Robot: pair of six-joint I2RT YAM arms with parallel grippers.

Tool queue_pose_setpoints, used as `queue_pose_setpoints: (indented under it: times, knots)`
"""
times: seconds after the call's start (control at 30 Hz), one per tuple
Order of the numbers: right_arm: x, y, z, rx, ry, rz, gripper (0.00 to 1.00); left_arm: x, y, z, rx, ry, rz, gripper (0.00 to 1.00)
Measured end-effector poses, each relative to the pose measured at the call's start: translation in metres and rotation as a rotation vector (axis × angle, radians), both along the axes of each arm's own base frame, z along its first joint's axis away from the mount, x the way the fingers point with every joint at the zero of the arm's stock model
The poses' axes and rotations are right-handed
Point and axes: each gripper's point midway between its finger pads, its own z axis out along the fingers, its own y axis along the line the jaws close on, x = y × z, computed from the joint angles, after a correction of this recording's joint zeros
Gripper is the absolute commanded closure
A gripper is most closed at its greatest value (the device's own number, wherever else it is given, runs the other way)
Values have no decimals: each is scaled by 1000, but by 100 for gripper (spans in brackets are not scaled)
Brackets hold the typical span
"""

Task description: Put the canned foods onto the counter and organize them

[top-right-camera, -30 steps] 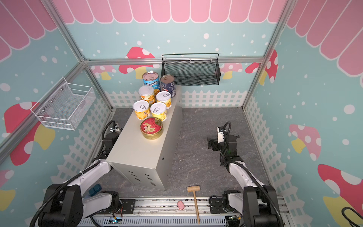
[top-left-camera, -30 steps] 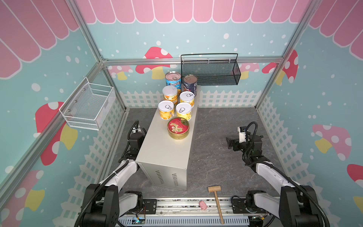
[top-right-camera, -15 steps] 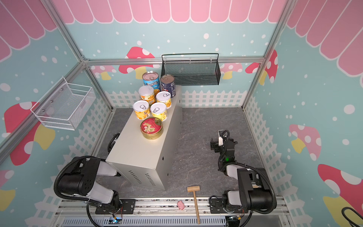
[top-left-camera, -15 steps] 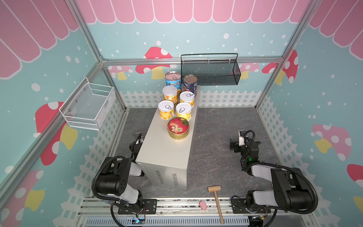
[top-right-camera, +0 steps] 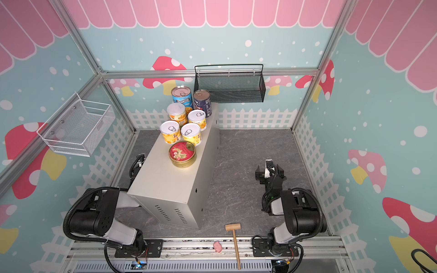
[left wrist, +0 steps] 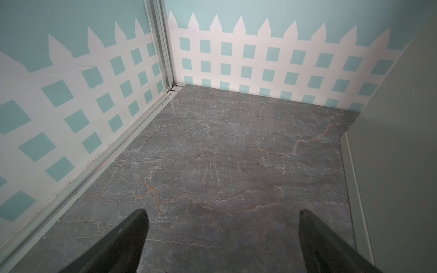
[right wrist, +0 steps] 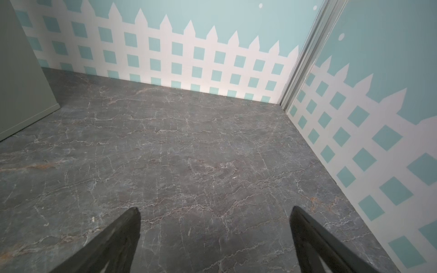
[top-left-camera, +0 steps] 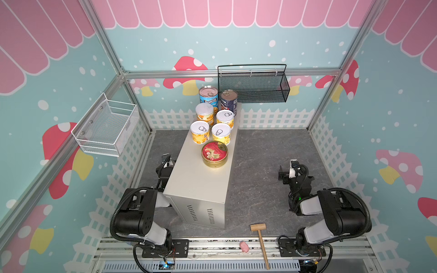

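Everything for the job was already up on the table (top-left-camera: 198, 186). The tall blue can (top-left-camera: 208, 96) and the tall dark can (top-left-camera: 229, 100) stood side by side at the table's far end. Just in front of them, the four short yellow cans (top-left-camera: 200, 133) made two neat rows of two. The flat tin with the red lid (top-left-camera: 214, 154) sat in front of those, near the middle of the table. The left fingers (left wrist: 113, 245) hung low, just beside the table's left wall, spread wide and holding nothing. The right fingers (right wrist: 111, 241) hung well away from the table's right wall, spread wide and empty too. The job looked done, so the step was likely just resting the arms. To do that well, the arms should move slowly and keep off the table, because a bump from the near left arm could knock things over.
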Motion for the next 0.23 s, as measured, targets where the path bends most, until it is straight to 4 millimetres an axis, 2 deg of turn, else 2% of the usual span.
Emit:
queue_pose_setpoints:
  times: [0.23]
  knots:
    - [1,-1,11,0,-43,-8,1,0,-1,-2,5,10,-7,0]
